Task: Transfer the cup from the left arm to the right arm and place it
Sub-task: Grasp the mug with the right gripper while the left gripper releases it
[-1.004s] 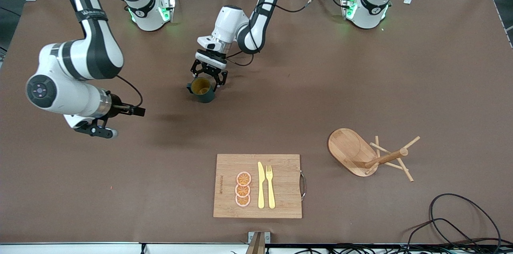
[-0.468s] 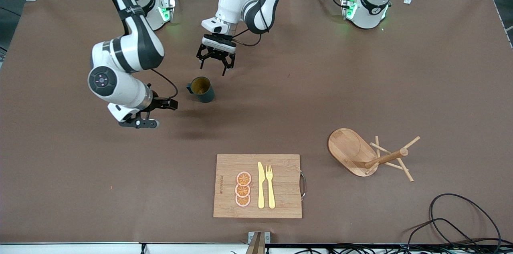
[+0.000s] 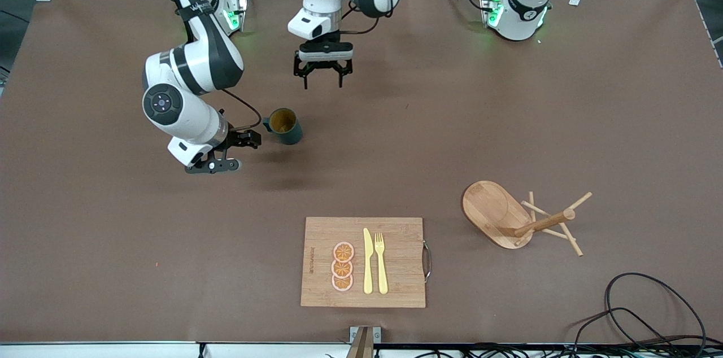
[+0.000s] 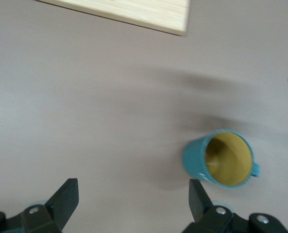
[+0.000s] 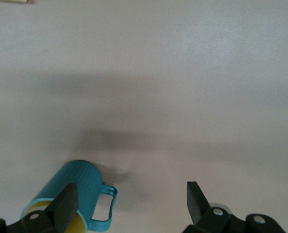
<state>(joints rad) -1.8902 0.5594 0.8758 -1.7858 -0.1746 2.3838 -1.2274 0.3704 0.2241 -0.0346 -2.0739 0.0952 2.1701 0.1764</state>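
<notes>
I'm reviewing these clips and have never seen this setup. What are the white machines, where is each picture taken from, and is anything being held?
They are two robot arms at a brown table, each ending in a two-finger gripper. One picture looks down from a high camera facing them; the other two come from cameras on the arms' wrists. The left gripper hangs open over bare table, holding nothing. The right gripper is open beside the cup, which stands upright on the table, in neither gripper. Both wrist pictures show that cup. Nearer the front camera lies a cutting board with orange slices, a knife and a fork. A wooden peg stand lies tipped over toward the left arm's end.
</notes>
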